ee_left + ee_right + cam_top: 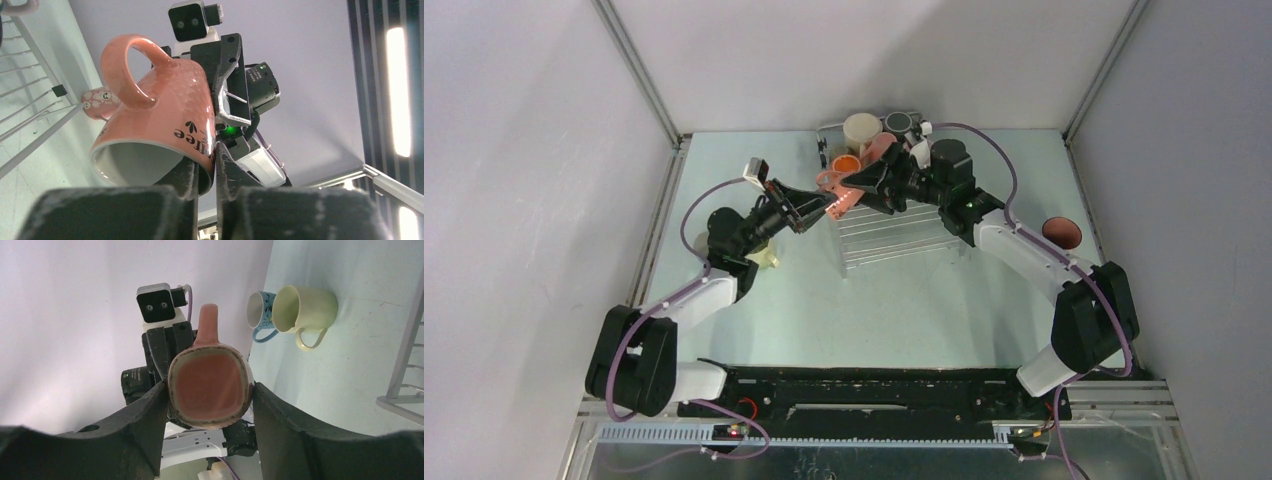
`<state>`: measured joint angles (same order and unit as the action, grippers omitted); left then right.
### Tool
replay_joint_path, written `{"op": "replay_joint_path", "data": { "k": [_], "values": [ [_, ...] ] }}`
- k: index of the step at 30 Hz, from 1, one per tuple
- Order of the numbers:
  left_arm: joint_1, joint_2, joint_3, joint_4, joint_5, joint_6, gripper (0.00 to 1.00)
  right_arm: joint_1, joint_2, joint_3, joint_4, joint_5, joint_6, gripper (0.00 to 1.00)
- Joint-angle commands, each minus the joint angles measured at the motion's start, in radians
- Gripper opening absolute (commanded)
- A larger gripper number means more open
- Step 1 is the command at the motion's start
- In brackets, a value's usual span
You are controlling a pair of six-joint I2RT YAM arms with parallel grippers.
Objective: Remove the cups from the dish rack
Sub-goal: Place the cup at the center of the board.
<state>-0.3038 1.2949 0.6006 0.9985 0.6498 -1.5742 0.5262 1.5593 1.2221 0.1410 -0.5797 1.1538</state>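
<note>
the blue cup (pixel 258 312) sits half hidden behind the cream cup (pixel 305 307).

Pink mug (pixel 165 110) airborne, tilted, handle up, center of top view. Clear wire rack (pixel 894 238) below-right of it; cream mug (pixel 861 130) and orange mug (pixel 845 163) at its top end. Yellow mug (pixel 305 307) and blue mug (pixel 260 310) side by side, left-center.

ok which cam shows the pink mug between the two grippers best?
Left wrist: the pink mug fills it, with handle, lettering and rim visible, and the left gripper pinching the rim. Right wrist shows only its underside and handle, inside the right gripper. Top external: small, mostly hidden.
</note>
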Motion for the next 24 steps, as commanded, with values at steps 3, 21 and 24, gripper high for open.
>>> {"op": "replay_joint_path", "data": {
  "k": [3, 21, 24],
  "values": [
    [-0.013, -0.027, 0.030, 0.007, 0.008, 0.044, 0.00, 0.015, -0.072, -0.007, 0.012, 0.012, -0.037, 0.47],
    [-0.012, -0.238, 0.346, -1.140, -0.151, 0.848, 0.00, -0.040, -0.217, -0.006, -0.357, 0.253, -0.314, 1.00],
    [-0.011, -0.227, 0.402, -1.302, -0.209, 0.989, 0.00, -0.056, -0.240, -0.007, -0.389, 0.265, -0.359, 1.00]
  ]
}}
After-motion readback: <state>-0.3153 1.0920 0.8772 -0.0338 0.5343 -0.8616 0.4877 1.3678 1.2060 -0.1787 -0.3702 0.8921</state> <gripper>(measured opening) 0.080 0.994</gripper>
